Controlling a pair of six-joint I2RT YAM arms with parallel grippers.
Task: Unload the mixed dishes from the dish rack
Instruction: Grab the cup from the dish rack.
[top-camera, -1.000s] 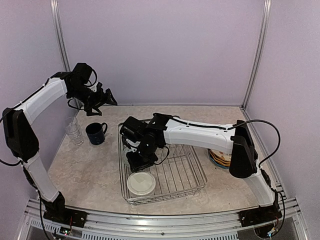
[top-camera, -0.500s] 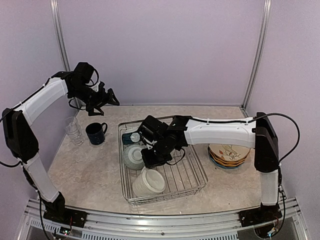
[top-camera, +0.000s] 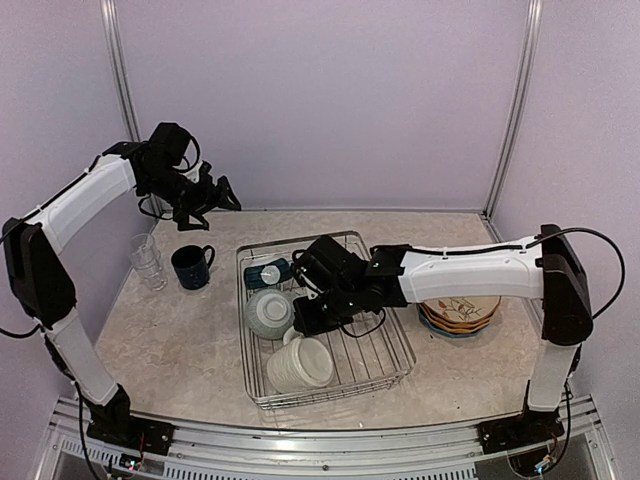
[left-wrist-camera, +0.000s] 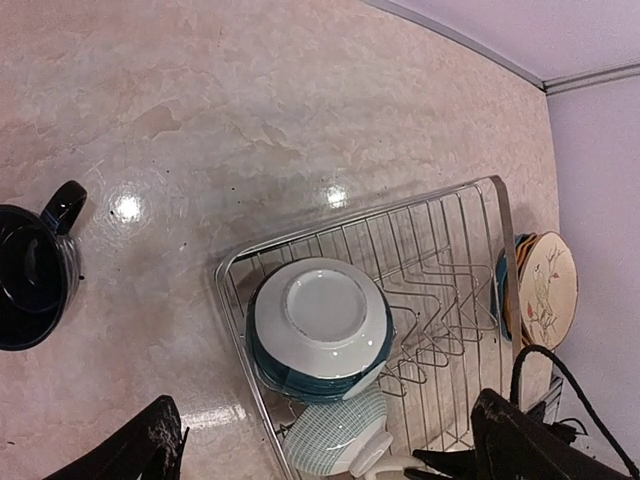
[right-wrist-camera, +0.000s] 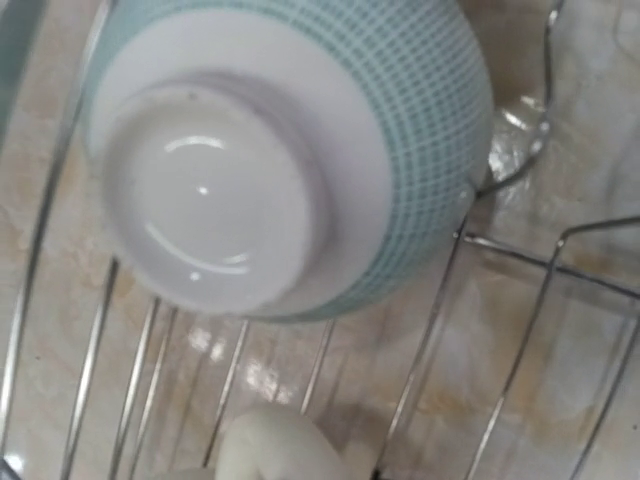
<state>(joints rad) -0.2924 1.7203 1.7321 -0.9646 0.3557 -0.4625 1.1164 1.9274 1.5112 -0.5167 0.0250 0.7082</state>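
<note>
Three dishes in the rack: we see the small teal bowl (top-camera: 268, 272) upside down in the far left corner of the dish rack (top-camera: 378, 350), the checked bowl (top-camera: 268, 312) upside down just nearer, and the cream mug (top-camera: 300, 362) on its side at the front left.
Right gripper: we find the right gripper (top-camera: 300, 321) low inside the rack, between the checked bowl and the cream mug; we cannot tell whether its jaws are closed or hold anything.
Left gripper: we see the left gripper (top-camera: 222, 197) raised over the table's far left, well apart from the rack, fingers (left-wrist-camera: 140, 450) spread wide and empty.
Left of the rack: we count the navy mug (top-camera: 190, 266) upright on the table (top-camera: 190, 340), with the clear glass tumblers (top-camera: 147, 258) just beside it.
Right of the rack: we see the stacked plates (top-camera: 460, 310), the cream floral one on top.
</note>
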